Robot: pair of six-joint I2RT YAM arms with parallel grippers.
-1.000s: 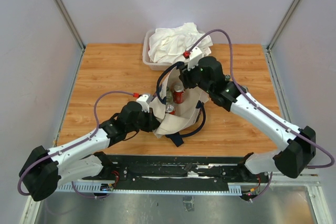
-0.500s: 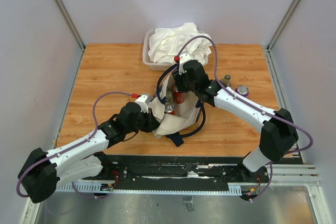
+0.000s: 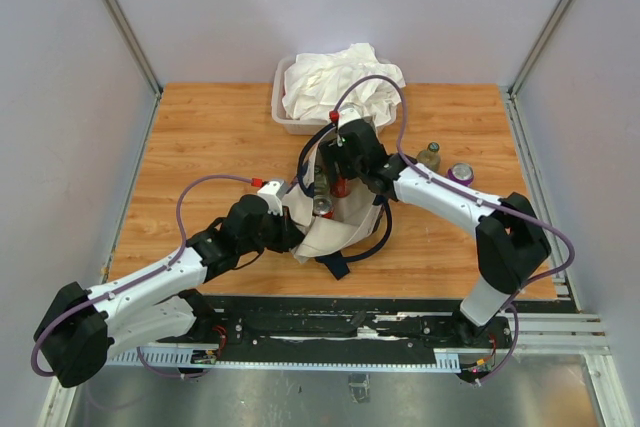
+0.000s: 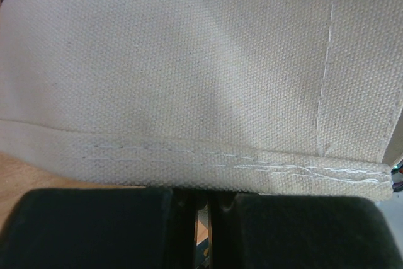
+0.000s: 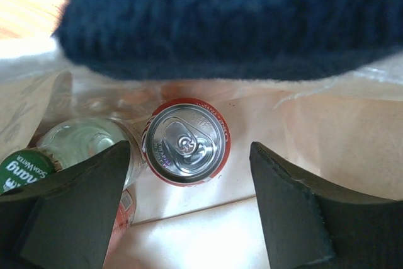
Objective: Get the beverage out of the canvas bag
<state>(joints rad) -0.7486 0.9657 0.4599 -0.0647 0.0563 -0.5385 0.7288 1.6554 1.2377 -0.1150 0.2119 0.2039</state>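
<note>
The right gripper (image 5: 189, 155) stands wide, its dark wedge-shaped fingers flanking a red-rimmed aluminium can (image 5: 186, 140) that sits pull-tab up just beyond them, inside the canvas bag (image 4: 189, 61). The can's rim print is too small to read. By the left finger lies a clear bottle (image 5: 88, 138), its green label ending "ang". A coarse navy strap (image 5: 239, 23) crosses above the fingers. The left gripper (image 4: 203, 215) is pinched on the bag's stitched, woven beige hem.
</note>
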